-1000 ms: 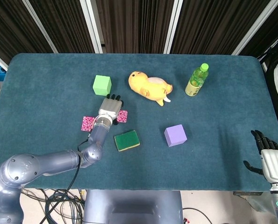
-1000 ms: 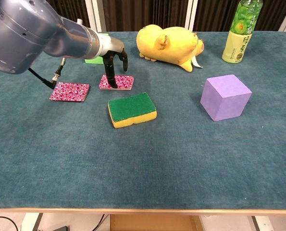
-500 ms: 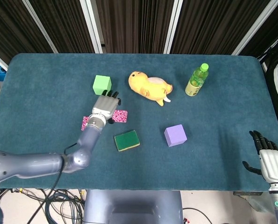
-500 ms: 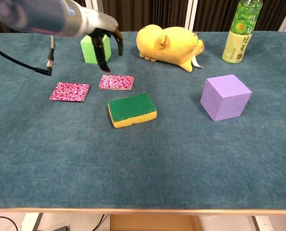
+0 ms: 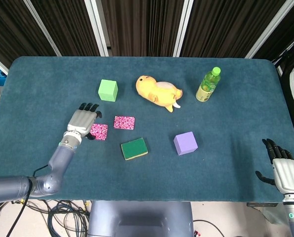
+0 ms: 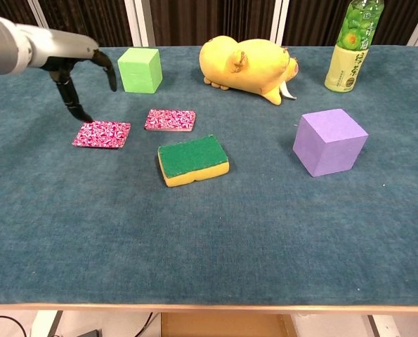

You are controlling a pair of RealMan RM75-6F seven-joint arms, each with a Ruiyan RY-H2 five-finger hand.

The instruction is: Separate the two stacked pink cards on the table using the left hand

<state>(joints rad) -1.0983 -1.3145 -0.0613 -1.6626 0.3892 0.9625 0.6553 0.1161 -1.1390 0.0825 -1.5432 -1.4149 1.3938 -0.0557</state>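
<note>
The teal table [image 5: 48,84] is seen to carry everything, and the yellow-and-green sponge [image 6: 193,160] is taken as the landmark. Behind it and to its right a yellow plush pig [image 6: 249,60] is laid on its side; further right a purple cube [image 6: 329,142] and a green drink bottle [image 6: 353,43] are found, and behind the sponge to its left a green cube [image 6: 140,69].

The two pink cards are already apart and flat: one pink card [image 6: 170,120] just behind the sponge, the other pink card [image 6: 102,133] to the sponge's left, a strip of cloth between them.

The left hand [image 5: 82,121] is held above the table left of the sponge, fingers loosely spread and hanging down, nothing pinched. The right hand [image 5: 283,170] is kept far right of the sponge, above the table's right front corner, fingers apart and empty.

The separation is judged done; the hand is best lifted straight clear so neither card is dragged back.

Counted: two cards, two cubes, one sponge, one pig, one bottle.
</note>
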